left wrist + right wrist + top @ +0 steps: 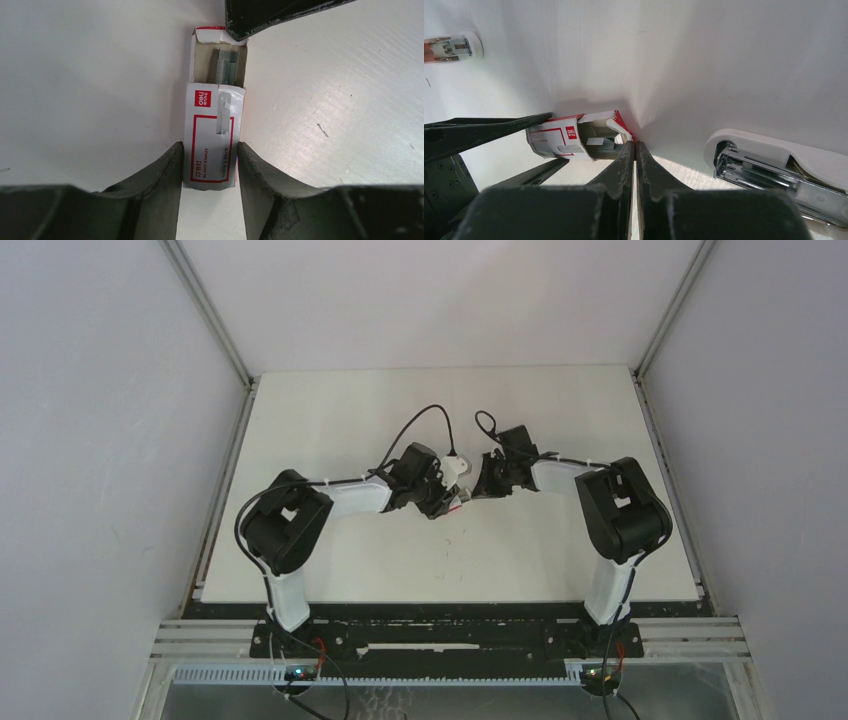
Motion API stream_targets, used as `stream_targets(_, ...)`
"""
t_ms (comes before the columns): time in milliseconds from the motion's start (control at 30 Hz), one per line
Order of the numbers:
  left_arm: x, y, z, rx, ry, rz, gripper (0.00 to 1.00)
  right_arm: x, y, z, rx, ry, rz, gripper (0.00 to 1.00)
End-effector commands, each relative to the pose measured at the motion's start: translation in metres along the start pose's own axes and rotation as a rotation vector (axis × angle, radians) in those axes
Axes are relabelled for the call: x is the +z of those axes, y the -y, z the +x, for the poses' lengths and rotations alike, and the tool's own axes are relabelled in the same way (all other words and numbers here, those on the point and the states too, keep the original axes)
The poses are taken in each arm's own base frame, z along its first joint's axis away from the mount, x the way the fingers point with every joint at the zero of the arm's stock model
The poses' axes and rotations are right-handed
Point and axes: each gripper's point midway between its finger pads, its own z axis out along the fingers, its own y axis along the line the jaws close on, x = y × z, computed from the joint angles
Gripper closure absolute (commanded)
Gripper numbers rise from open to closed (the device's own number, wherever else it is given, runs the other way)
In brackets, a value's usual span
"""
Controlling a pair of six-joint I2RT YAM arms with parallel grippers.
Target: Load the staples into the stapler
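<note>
Two grippers, one staple box point(212, 135): spill risk.
Box lies near the open stapler point(774, 170), sleeve pinched by the left gripper point(210, 152); the right gripper point(634, 146), fingers pressed together, meets the extended tray point(218, 55). Overpulling could free it and scatter staple strips point(227, 67).

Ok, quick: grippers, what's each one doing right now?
Left gripper: closed on the staples box.
Right gripper: closed at the box's pulled-out tray; whether it grips it cannot be told.
</note>
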Motion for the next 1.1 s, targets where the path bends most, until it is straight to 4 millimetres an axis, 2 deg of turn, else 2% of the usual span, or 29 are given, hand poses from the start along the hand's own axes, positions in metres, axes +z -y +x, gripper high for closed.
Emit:
stream_targets(0,-0.004,-0.004,-0.012,0.032,0.001,-0.018,0.53,-0.013,0.0,-0.026,-0.056,0.08,0.036,1.0)
stream_targets(500,-0.01,-0.008,0.001,0.027,-0.034,-0.055,0.52,-0.012,0.003,-0.036,-0.089,0.081,0.066,1.0)
stream_targets(600,-0.012,-0.007,0.001,0.016,-0.037,-0.056,0.49,-0.012,0.001,-0.036,-0.092,0.079,0.058,1.0)
stream_targets(667,-0.015,-0.005,-0.003,0.0,-0.025,-0.052,0.41,-0.014,-0.004,-0.038,-0.1,0.081,0.043,1.0)
stream_targets(733,-0.021,-0.004,-0.011,-0.014,-0.001,-0.05,0.32,-0.017,-0.008,-0.039,-0.11,0.087,0.03,0.93)
stream_targets(833,-0.037,-0.002,-0.029,-0.039,0.056,-0.057,0.27,-0.024,-0.017,-0.042,-0.136,0.1,0.013,0.78)
stream_targets(967,-0.075,-0.003,-0.062,-0.082,0.167,-0.11,0.25,-0.042,-0.028,-0.052,-0.176,0.145,0.015,0.61)
stream_targets(1067,-0.108,-0.01,-0.078,-0.139,0.266,-0.197,0.24,-0.056,-0.028,-0.06,-0.22,0.196,0.067,0.56)
